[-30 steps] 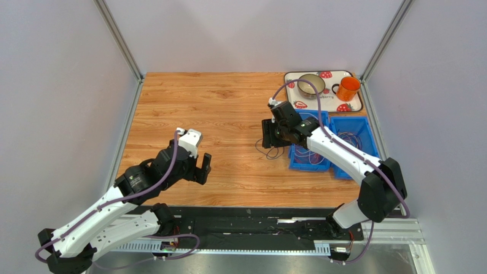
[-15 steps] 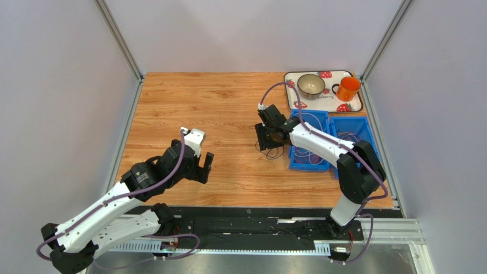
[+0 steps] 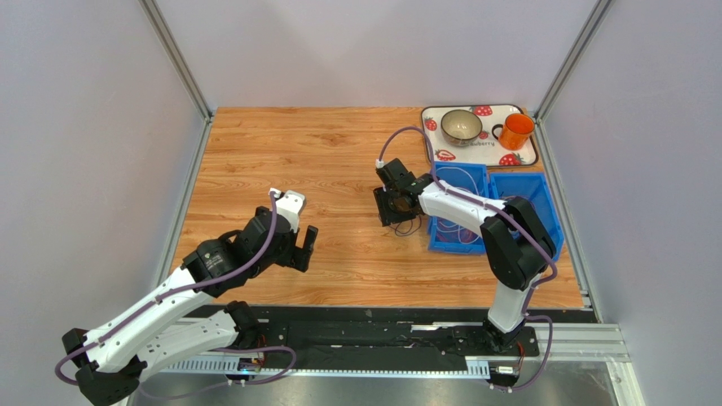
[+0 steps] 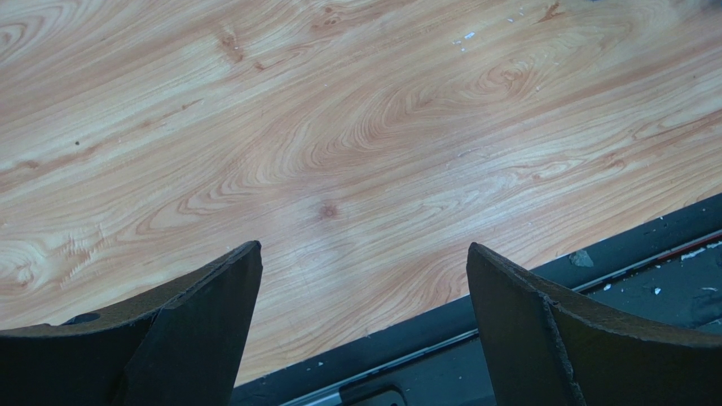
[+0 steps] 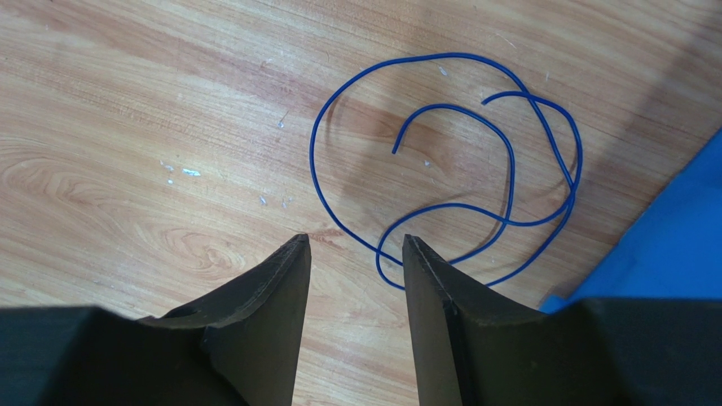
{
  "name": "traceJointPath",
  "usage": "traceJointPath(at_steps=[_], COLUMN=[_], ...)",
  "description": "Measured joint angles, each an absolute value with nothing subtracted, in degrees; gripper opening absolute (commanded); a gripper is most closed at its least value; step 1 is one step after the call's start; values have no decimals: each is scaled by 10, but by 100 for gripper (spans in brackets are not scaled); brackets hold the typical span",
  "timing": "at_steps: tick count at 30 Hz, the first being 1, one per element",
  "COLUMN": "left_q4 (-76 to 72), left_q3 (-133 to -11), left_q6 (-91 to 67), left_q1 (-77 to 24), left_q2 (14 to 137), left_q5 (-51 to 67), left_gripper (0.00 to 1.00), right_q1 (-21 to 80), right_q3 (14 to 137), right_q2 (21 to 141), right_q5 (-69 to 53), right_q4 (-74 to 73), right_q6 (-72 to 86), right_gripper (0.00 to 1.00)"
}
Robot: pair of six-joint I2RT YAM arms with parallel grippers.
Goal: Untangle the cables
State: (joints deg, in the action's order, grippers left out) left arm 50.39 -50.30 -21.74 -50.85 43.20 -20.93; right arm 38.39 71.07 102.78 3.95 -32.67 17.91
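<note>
Right wrist view: right claw [image 5: 356,241], parted and empty, hovers beside the blue cable [image 5: 312,144]; next, probably descend and pinch a strand.

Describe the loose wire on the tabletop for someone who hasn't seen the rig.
On the wooden table, find the two blue plastic bins at the right. Just left of them, on bare wood, lies a thin blue wire in loose overlapping loops. It is the only wire outside the bins; the other wires sit inside.
</note>
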Motion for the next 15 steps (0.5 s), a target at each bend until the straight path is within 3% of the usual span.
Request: traceJointPath(at_steps=[15], left_q4=[504], left_q3=[-503], left_q6=[-217], left_q1=[-509], left_q2=[432], left_q5=[-209], left_gripper=[98], right_q1=[388], right_q3=[718], right_q2=[1067], right_q5=[41], right_q4=[-319], right_q6=[177], right_gripper=[34])
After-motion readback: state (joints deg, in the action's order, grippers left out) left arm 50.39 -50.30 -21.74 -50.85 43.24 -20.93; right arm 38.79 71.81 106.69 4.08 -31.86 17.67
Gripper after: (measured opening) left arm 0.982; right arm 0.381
